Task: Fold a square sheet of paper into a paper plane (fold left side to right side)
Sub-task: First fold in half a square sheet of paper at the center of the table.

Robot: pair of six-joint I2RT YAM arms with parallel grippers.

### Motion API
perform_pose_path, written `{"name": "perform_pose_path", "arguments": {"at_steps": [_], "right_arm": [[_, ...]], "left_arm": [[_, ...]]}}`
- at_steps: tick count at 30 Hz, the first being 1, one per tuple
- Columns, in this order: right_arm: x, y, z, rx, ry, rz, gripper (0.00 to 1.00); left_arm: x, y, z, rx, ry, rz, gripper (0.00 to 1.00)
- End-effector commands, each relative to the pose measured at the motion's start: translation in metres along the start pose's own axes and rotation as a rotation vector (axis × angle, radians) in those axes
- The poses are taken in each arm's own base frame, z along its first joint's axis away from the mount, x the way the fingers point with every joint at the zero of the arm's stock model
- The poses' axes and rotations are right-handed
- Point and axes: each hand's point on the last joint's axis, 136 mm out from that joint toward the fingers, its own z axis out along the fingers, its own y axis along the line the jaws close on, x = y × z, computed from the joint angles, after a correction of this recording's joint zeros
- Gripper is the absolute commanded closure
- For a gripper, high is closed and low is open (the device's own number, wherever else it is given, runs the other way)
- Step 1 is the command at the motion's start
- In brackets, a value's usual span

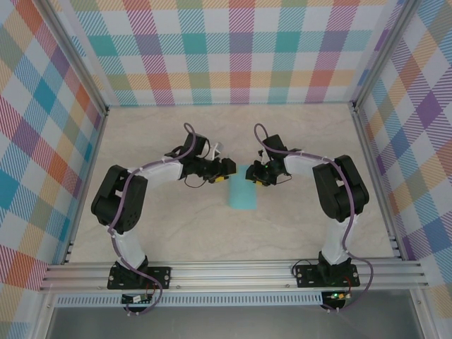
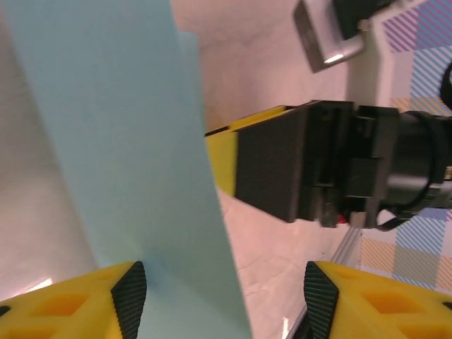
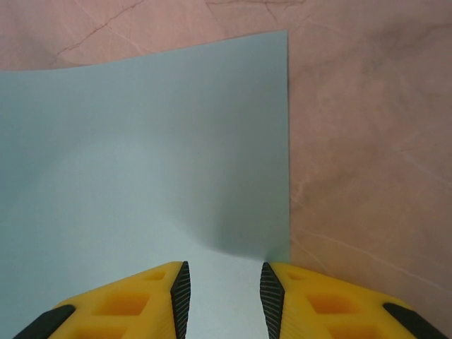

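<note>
Left jaws stand wide apart and grasp nothing. In the left wrist view the paper (image 2: pixel 120 141) runs as a pale turquoise band between the two pads (image 2: pixel 131 296), close to one of them and well apart from the other. Right jaws are set narrow but not clenched: there is a gap between their pads (image 3: pixel 181 293), and the paper shows through this gap. I judge that these pads rest on the paper to pin it, not to pinch it, but the contact itself I cannot confirm.

From above, the paper lies on the desk (image 1: pixel 176 233) in the middle, between left jaws and right jaws, as a narrow rectangle and not a square. At its edge in the left wrist view a second layer is visible. So the left side seems already laid over to the right side, and this is probably why the left jaws are open.

The paper is not fully flat. In the right wrist view its far edge bows a little and a shade sits before the pads. The crease probably needs pressing, and the right jaws make sense as an anchor, so that the thin paper does not slide or spring open.
</note>
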Motion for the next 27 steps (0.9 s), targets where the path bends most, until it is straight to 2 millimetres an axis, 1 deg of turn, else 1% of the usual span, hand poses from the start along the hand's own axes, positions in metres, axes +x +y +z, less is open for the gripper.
{"name": "perform_pose_path", "arguments": {"at_steps": [1, 3, 6, 9, 13, 15, 17, 20, 23, 27], "right_arm": [[0.022, -0.02, 0.014, 0.051, 0.066, 0.042, 0.64], [0.018, -0.018, 0.01, 0.048, 0.046, 0.04, 0.64], [0.011, -0.014, 0.0, 0.036, 0.013, 0.028, 0.63], [0.001, -0.01, -0.017, -0.004, -0.034, 0.033, 0.62], [-0.008, -0.003, -0.049, -0.053, -0.092, 0.021, 0.62], [-0.007, 0.007, -0.061, -0.108, -0.107, 0.008, 0.61], [-0.002, 0.022, -0.068, -0.189, -0.101, -0.004, 0.61], [0.004, 0.039, -0.07, -0.304, -0.069, 0.003, 0.61], [0.006, 0.051, -0.068, -0.379, -0.046, 0.012, 0.61], [0.007, 0.057, -0.059, -0.388, -0.008, 0.018, 0.61]], "left_arm": [[-0.002, -0.021, 0.015, 0.063, 0.022, 0.025, 0.36], [-0.001, -0.02, 0.02, 0.056, 0.026, 0.026, 0.36], [-0.002, -0.016, 0.025, 0.036, 0.03, 0.019, 0.39], [-0.002, -0.012, 0.027, 0.029, 0.031, 0.013, 0.42], [-0.001, -0.012, 0.03, 0.029, 0.036, 0.012, 0.53], [-0.001, -0.013, 0.031, 0.029, 0.037, 0.016, 0.59], [-0.001, -0.013, 0.031, 0.028, 0.037, 0.018, 0.63], [-0.001, -0.012, 0.032, 0.024, 0.038, 0.019, 0.66], [0.0, -0.01, 0.034, 0.022, 0.043, 0.016, 0.68], [0.002, -0.011, 0.034, 0.019, 0.044, 0.02, 0.7]]}}
